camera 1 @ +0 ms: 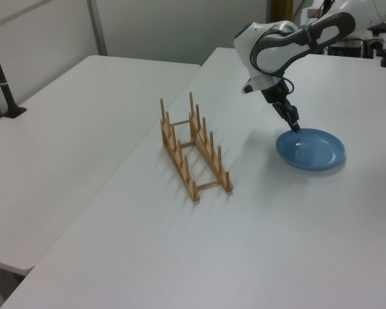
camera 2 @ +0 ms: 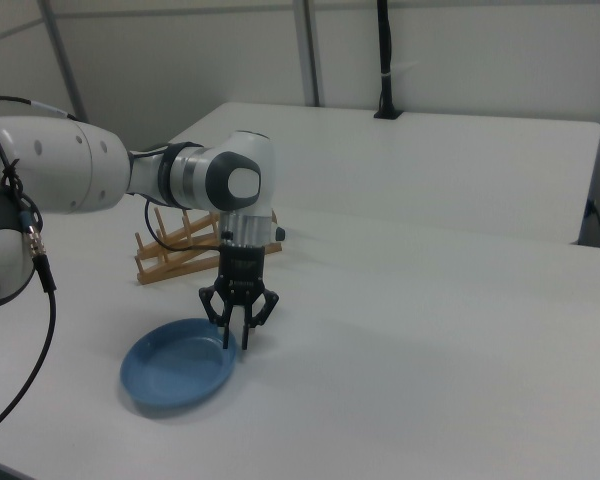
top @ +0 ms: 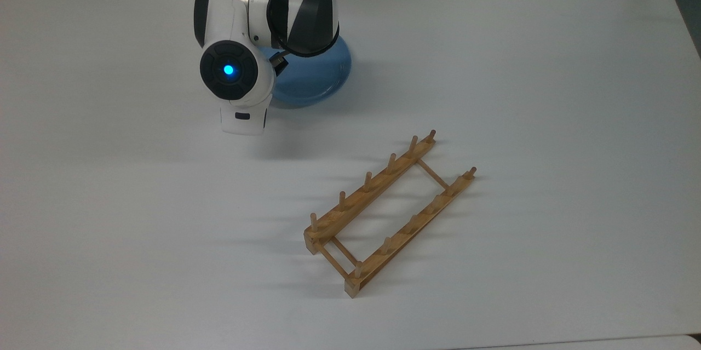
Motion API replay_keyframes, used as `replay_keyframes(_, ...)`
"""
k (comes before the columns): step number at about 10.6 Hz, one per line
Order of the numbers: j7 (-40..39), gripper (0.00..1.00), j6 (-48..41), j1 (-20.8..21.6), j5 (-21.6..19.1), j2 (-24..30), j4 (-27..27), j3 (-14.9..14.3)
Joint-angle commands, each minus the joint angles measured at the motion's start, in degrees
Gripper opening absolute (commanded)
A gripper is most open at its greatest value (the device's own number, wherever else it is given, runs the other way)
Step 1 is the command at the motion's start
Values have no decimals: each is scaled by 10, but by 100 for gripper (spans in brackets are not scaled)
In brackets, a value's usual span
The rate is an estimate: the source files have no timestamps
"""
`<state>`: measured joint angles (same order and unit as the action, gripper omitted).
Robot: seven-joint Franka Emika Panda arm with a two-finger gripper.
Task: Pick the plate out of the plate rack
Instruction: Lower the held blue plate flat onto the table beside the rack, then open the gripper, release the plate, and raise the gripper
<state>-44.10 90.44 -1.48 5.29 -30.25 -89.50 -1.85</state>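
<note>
Step in hand, by my reading: set-down. The plate is lying flat on the desk, well apart from the plate rack, so the lift out of the rack looks done.

Position: in the top view the plate is sitting at about 11 o'clock from the rack, near the far edge of the desk. In the left view it is lying at about 3 o'clock from the rack.

Hand: pointing down at the plate's rim, on the side at 3 o'clock in the right view. The two fingers are standing close together at the rim, one on each side of it, opening to let it go.

Next move, as a judgement: spread the fingers fully, then rise straight up so the rim is not dragged or tipped.

Hard to make out:
- In the top view the arm is covering the far and left parts of the plate and the fingers.
- The contact point at the rim is too small to read in the left view.
- In the right view the arm is hiding part of the rack.
</note>
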Motion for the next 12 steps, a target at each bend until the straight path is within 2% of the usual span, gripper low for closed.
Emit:
replay_keyframes(1,1,77,-18,1,14,12,8,-3)
replay_keyframes(2,24,83,-13,0,21,31,15,-3)
replay_keyframes(3,51,95,-11,0,26,43,21,-3)
replay_keyframes(4,82,100,-11,1,30,63,31,-3)
replay_keyframes(7,151,100,-11,7,28,135,32,-3)
replay_keyframes(10,293,100,-12,38,29,187,32,-2)
replay_keyframes(12,418,100,-14,52,23,227,27,-2)
